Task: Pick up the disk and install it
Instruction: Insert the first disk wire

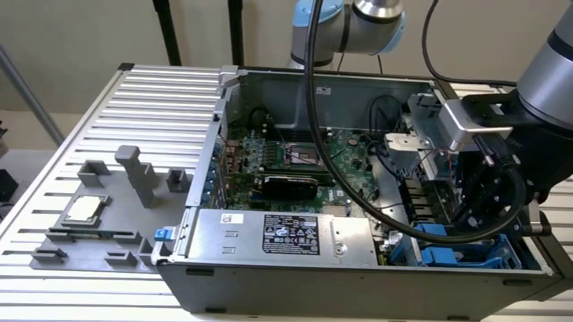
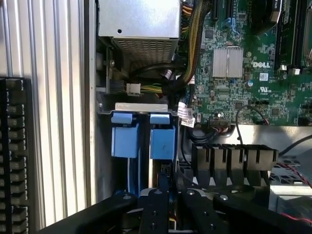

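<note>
As the scene stands, one open computer case (image 1: 376, 268) is recorded on one slatted metal table (image 1: 152, 100). Within the case are counted one green motherboard (image 1: 345, 151), one silver power supply (image 1: 268, 231) bearing a black label, and one black expansion card (image 1: 286, 184). In the wrist view one finned silver heatsink (image 2: 227, 62) and a row of four black connector blocks (image 2: 234, 156) are noted.

Beside the case, towards the exterior view's left, one grey fixture tray (image 1: 134, 258) is seen, with one small square silver chip (image 1: 85, 209) lying on it.

Two blue carrier frames are counted in the drive bay beside the power supply, standing edge-on and side by side. The disk (image 2: 162, 142) is taken to be the frame directly in line with the gripper; its neighbour (image 2: 125, 139) stands just beside it. The drive bodies themselves are hidden.

One robot arm (image 1: 546, 74) is lowered into the drive-bay corner of the case, at the exterior view's right. The gripper (image 2: 168, 207) is placed directly over the blue frames, its black linkages close together. Whether it is clenched on the disk or closed on nothing cannot be told, nor whether contact is made.
</note>
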{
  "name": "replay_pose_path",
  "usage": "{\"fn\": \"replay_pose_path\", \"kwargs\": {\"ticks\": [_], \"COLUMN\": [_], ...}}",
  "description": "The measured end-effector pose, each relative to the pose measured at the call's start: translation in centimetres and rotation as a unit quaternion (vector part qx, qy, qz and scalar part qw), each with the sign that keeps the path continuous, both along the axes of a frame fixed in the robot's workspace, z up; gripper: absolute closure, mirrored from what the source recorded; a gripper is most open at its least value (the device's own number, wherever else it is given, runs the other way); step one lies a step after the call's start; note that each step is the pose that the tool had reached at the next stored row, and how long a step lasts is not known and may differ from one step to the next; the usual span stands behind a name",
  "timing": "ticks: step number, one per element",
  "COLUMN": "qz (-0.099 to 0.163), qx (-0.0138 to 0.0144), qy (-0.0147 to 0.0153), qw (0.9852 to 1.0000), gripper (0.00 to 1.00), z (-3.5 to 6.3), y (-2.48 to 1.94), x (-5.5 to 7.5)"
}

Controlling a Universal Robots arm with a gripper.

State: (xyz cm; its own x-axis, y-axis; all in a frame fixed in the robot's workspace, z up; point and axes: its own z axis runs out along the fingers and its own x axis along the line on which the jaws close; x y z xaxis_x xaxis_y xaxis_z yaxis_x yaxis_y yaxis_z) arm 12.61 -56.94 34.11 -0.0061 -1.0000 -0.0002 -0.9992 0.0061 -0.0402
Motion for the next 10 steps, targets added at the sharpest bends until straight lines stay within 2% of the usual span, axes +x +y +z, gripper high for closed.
{"fn": "replay_pose_path", "kwargs": {"ticks": [7, 10], "qz": [0.0, 0.0], "qx": [-0.001, -0.0004], "qy": [0.0, -0.0001], "qw": [1.0, 1.0], "gripper": [1.0, 1.0], "z": [-0.63, -0.79], "y": [0.0, 0.0], "x": [0.01, 0.01]}}
